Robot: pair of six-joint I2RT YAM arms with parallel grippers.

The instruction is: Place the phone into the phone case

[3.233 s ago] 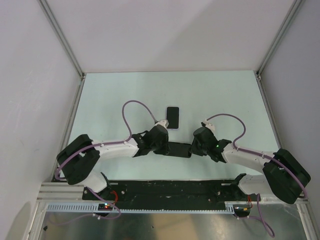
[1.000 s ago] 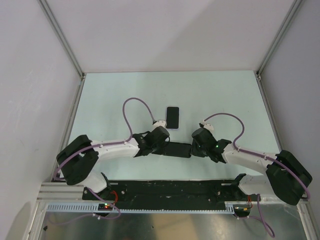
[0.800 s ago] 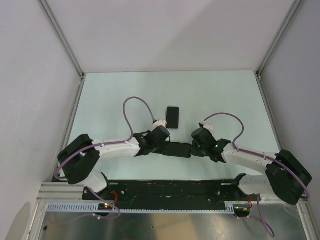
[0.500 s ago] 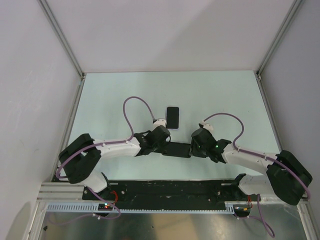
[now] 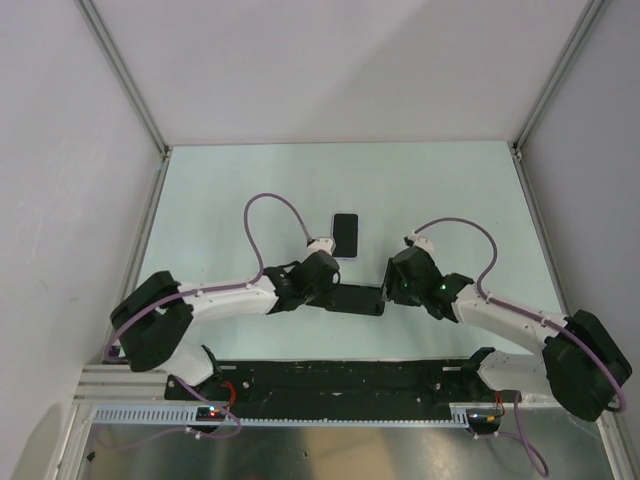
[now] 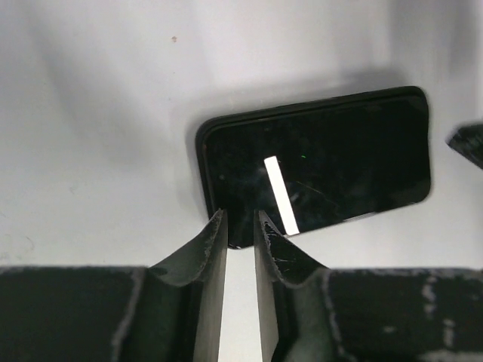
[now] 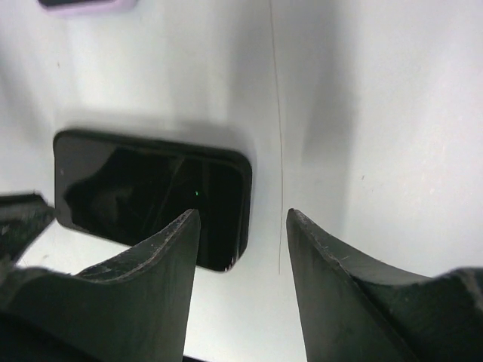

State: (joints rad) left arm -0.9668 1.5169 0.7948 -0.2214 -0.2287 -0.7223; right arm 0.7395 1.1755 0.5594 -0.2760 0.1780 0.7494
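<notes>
You are at the pickup step: the case [image 5: 358, 299] lies flat, open side up, on the table [image 5: 450, 200] between your two arms, not yet lifted. The phone [image 5: 345, 235], with its lilac rim, lies just beyond the case and apart from it. Your left end effector [image 6: 240, 234] is pinched down to a thin slit with nothing in it, its tips at the case's near edge close to one corner. Your right end effector [image 7: 241, 249] is spread wide and grasps nothing. One finger [image 7: 151, 256] sits over the case's other end and the other is out over bare table. The next move likely calls for a real hold on a thin, flat slab. Brace or tip it from the left so an edge rises, then close the right across its width. After that, bring the phone to the case, square the outlines and press it in.
</notes>
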